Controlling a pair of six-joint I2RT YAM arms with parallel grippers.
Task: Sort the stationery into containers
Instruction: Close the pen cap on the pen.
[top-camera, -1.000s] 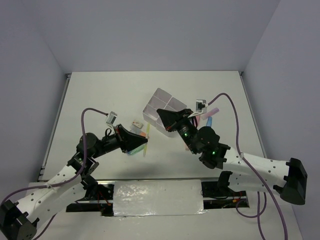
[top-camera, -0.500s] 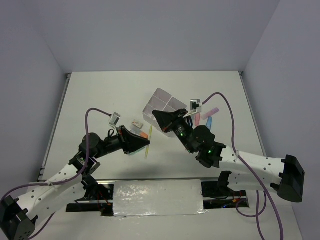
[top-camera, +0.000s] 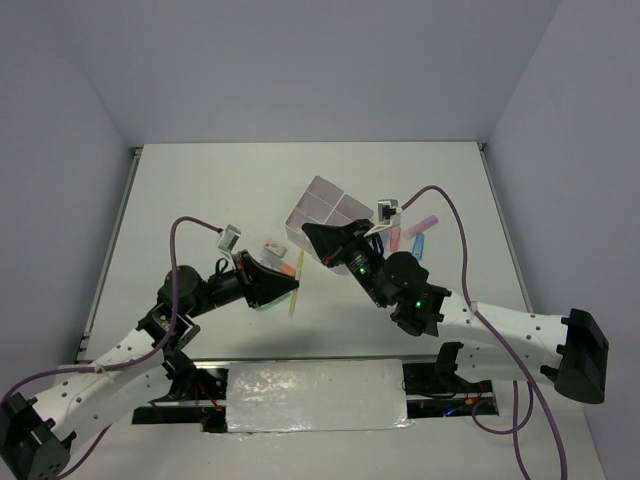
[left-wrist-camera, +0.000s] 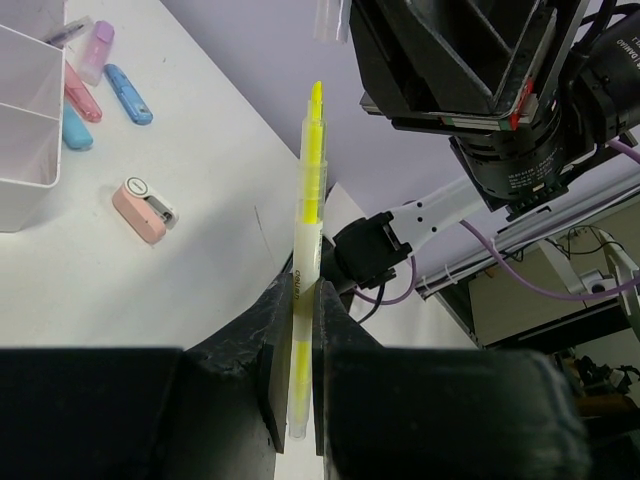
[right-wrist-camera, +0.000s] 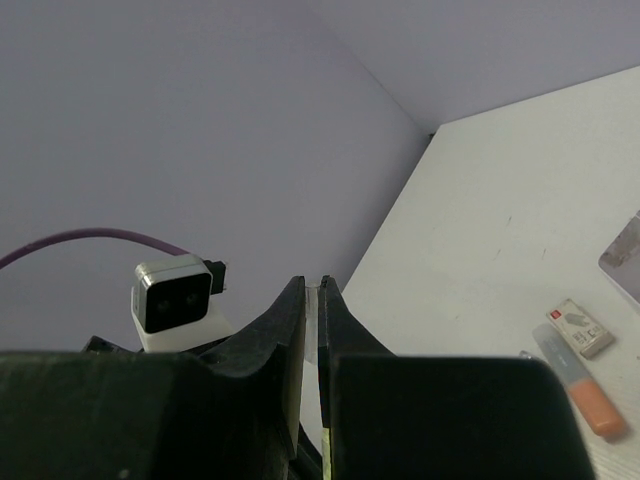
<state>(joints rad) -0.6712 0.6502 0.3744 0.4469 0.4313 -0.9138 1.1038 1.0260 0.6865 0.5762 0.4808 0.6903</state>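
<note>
Stationery lies in two loose groups in the top view. Several highlighters sit right of the box, and an eraser and an orange highlighter sit left of it. The left gripper hovers just near of that pair, and the right gripper hangs by the box's near corner.

From the left wrist we see the fingers clenched on a yellow pen. They grip it near the middle of the barrel, roughly level and off the table. We judge that this pose lets it go flat into a compartment. A pink stapler lies beside the box.

From the right wrist, the fingers are pressed almost together. A pale sliver shows in the slit, but we cannot tell whether anything is held. That arm sits raised above the table, probably to leave the other arm room.
</note>
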